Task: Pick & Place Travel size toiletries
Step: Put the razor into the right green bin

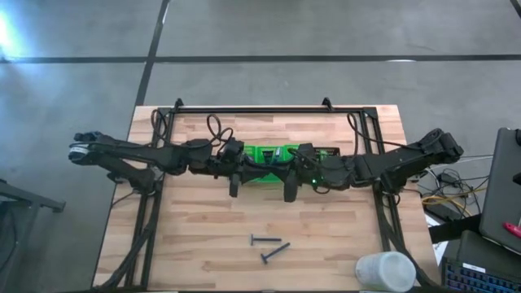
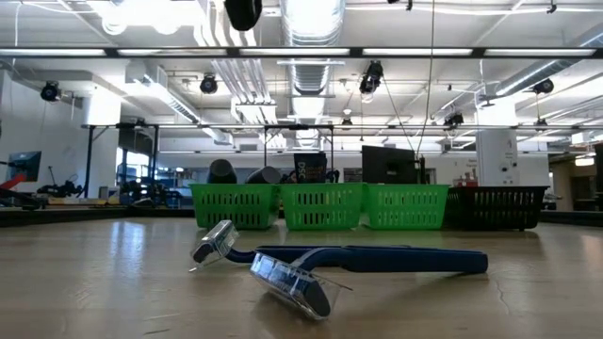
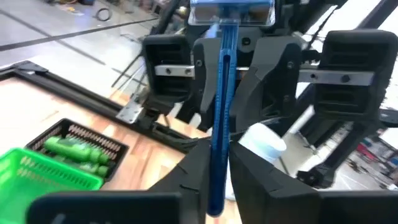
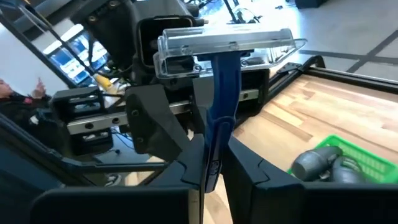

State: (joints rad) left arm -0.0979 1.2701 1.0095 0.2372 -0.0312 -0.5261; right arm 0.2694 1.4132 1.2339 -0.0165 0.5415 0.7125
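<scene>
Mid-frame in the high view, left gripper [image 3: 214, 155] and right gripper [image 4: 211, 155] both clamp the same blue-handled clear-capped razor [image 3: 221, 93], handle upright, beside the green plastic tray [image 1: 264, 155]. Two more dark razors [image 1: 269, 247] lie lower centre, between both arms.

Two dark, slender jointed arms, left arm [image 1: 155, 155] and right arm [image 1: 383, 163] — black cables looped along them, a small green light on the right, blocky black fingers with silver screws.
</scene>
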